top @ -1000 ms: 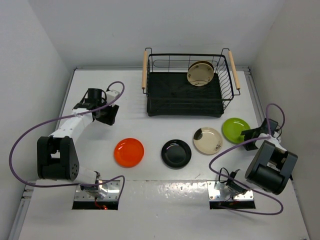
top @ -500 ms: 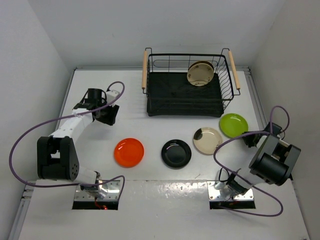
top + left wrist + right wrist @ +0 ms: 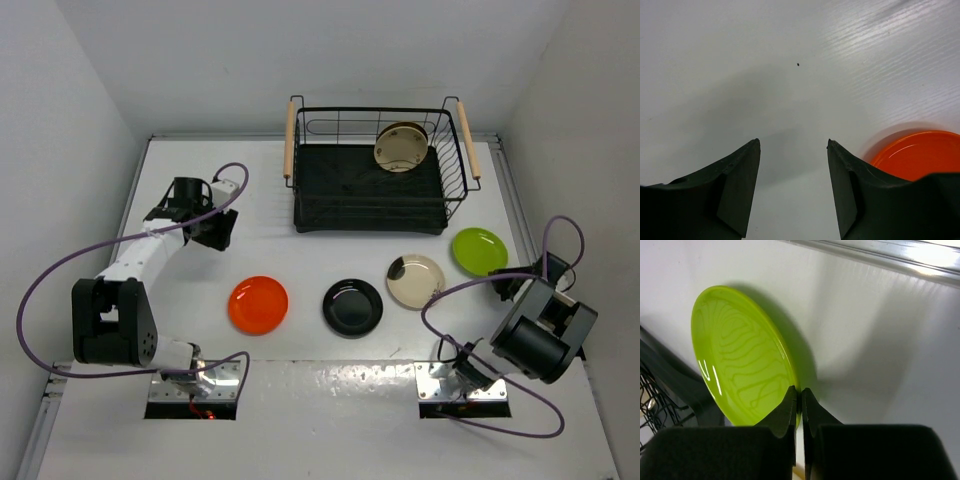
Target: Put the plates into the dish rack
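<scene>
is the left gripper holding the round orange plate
No, the left gripper is open over the white table, with the round orange plate lying off to one side.

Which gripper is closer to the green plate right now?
Right. The right gripper pinches the rim of the green plate; the left gripper hangs open across the table, near the orange plate.

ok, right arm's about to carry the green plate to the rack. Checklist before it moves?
1. Grip: right gripper shut on green plate rim: ok.
2. Plate lifted: cannot tell.
3. Free slots in rack: ok, plates stand only at its back right.
4. Path: left gripper open, off to the rack's left: ok.
5. Neighbour: beige plate apart from green plate: ok.
</scene>
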Robot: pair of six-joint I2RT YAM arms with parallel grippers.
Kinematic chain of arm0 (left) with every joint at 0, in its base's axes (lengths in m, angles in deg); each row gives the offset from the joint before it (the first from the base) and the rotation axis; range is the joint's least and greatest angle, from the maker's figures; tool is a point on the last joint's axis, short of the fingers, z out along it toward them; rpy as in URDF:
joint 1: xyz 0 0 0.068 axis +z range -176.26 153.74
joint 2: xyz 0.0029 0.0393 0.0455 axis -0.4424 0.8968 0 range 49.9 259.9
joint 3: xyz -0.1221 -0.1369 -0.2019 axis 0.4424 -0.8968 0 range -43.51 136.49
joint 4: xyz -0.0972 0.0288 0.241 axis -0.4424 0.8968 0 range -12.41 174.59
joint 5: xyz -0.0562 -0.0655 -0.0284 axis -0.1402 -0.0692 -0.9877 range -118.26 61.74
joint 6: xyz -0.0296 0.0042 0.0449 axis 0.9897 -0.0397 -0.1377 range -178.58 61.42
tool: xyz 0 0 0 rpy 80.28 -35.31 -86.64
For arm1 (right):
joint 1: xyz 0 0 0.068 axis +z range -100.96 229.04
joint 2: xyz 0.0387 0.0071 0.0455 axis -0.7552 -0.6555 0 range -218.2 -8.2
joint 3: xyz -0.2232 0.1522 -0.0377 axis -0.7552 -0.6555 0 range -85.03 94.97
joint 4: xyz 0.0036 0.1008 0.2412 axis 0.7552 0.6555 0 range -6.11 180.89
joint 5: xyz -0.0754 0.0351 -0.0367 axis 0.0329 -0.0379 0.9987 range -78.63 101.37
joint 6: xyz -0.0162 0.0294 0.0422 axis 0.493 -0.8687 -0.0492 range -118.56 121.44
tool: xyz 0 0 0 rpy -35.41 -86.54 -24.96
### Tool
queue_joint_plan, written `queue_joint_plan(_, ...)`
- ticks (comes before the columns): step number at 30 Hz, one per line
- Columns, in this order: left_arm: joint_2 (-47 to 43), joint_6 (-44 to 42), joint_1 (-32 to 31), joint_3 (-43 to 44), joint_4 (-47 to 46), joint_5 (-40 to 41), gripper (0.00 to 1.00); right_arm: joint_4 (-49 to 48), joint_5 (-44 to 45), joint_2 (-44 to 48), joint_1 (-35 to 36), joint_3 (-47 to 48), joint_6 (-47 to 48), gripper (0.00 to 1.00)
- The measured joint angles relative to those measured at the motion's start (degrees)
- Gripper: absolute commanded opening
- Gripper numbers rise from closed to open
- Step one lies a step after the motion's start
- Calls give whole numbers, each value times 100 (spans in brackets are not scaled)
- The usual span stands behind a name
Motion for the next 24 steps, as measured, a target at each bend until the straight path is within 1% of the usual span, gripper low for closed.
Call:
queue_joint_plan(5,0,0,0,0,0,-15,61,83,-28,540,7,-269,133,0)
queue_joint_plan(7,0,0,0,0,0,-22,61,271,170,905,90,-275,284,0)
queue_joint_plan(11,0,0,-2,0,0,-55,61,402,754,1683,439,-131,881,0)
queue_joint_plan(15,0,0,0,0,-4,-90,61,295,1303,2227,872,321,1703,0)
queue_joint_plan(20,0,0,-2,0,-4,-103,61,306,1810,2253,1300,1062,2765,0)
queue_joint_plan(24,0,0,-2,0,-4,-103,61,306,2326,2253,1838,1633,3628,0)
